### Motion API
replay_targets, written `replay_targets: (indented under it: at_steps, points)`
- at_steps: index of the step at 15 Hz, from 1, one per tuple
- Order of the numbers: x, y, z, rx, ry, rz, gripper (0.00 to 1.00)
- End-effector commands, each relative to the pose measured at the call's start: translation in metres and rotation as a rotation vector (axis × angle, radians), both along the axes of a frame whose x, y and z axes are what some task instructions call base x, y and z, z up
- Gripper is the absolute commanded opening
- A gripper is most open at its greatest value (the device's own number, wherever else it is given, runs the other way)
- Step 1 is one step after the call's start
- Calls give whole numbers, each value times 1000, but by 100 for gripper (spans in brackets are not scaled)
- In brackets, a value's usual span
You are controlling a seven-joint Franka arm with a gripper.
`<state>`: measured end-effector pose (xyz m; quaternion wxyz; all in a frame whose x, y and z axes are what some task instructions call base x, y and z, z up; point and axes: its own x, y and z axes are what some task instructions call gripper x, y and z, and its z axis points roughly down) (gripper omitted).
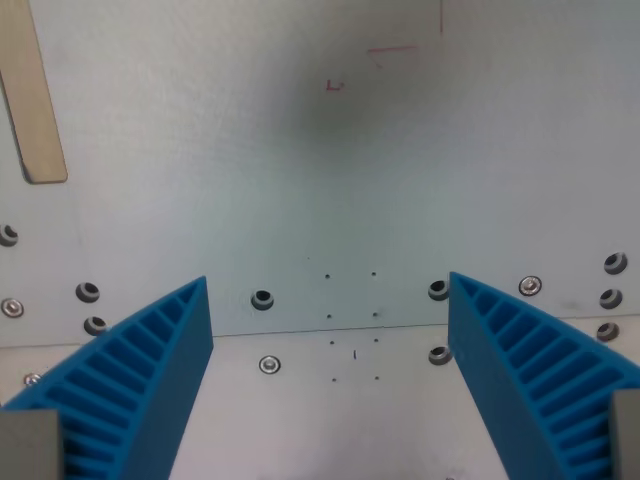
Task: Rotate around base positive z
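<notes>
Gripper (330, 385) spread wide, empty, and we hover over the plate (300, 200); wooden strip (30, 95) up-left of it. No object here; next, we judge, a pure turn about the vertical.

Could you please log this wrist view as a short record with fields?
view: wrist camera looking down at a pale metal plate
gripper: open, nothing between the blue ribbed fingers
under gripper: bare plate with screw holes
other: tan strip at upper left; faint red marks near the top
contact: none visible
</notes>
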<state>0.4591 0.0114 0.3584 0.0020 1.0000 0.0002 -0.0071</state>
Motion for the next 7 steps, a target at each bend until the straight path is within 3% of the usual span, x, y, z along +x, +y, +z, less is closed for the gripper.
replay_targets:
  at_steps: [1, 7]
  points:
    - [0, -1, 3, -4, -8, 166, 100]
    - [0, -1, 3, -4, -8, 246, 100]
